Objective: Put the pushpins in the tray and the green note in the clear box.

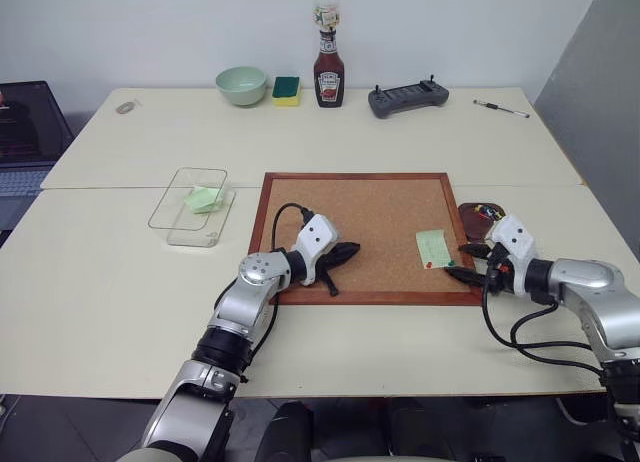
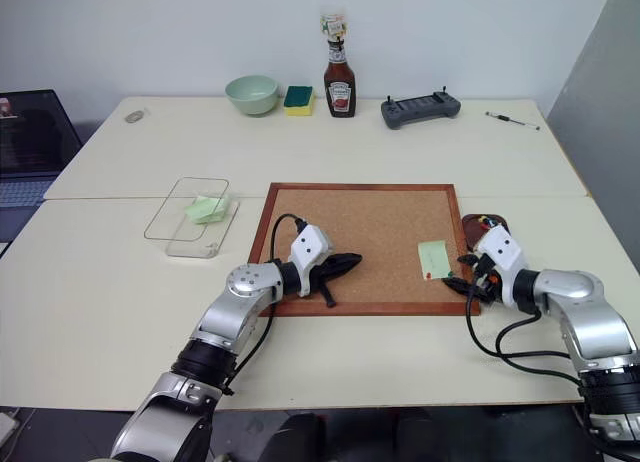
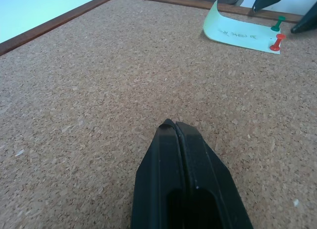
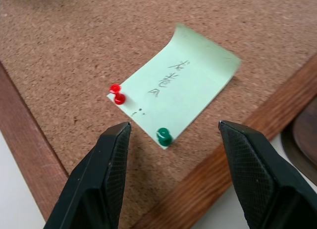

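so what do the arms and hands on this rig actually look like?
Both arms are silver-grey metal with black joint rings. Each wrist carries a white angular housing, with a loose black cable looping from it back to the forearm. The left hand and right hand each have two black tapered fingers; their inner pads show a fine cross-hatched texture.

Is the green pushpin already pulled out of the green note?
No, the green pushpin is stuck through the corner of the green note on the cork board, between the open fingers of the right gripper.
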